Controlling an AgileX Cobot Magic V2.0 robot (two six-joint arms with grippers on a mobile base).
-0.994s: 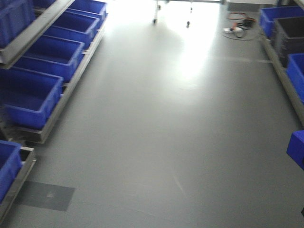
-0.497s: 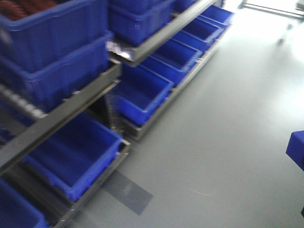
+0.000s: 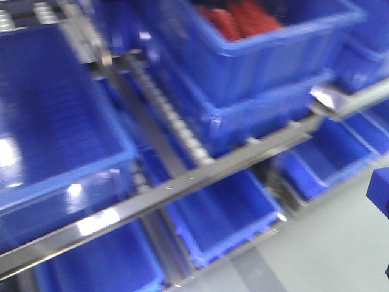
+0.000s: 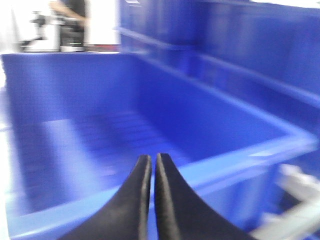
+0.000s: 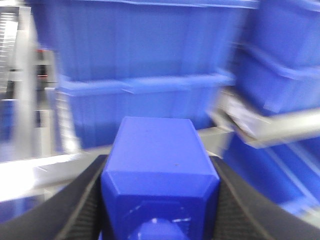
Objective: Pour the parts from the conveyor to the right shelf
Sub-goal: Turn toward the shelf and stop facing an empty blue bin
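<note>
**Front view.** Left shelf (image 3: 182, 182): steel rails and a sloping white roller track (image 3: 176, 121), blurred, filling most of the frame. Blue bins (image 3: 261, 67) on every tier of the shelf. Red ridged pieces (image 3: 243, 18) in the top-tier bin. Grey floor (image 3: 328, 249) at the shelf's foot. Blue block (image 3: 380, 191) at the frame's edge, short of the shelf and apart from it.

**Left wrist view.** Left gripper (image 4: 151, 167): fingers pressed together, nothing between them. One deep bin directly ahead, blocking the way.

**Right wrist view.** Right gripper (image 5: 160, 200): pinching the blue block by its sides, in front of the shelf. Stacked bins and a shelf rail close behind.
</note>
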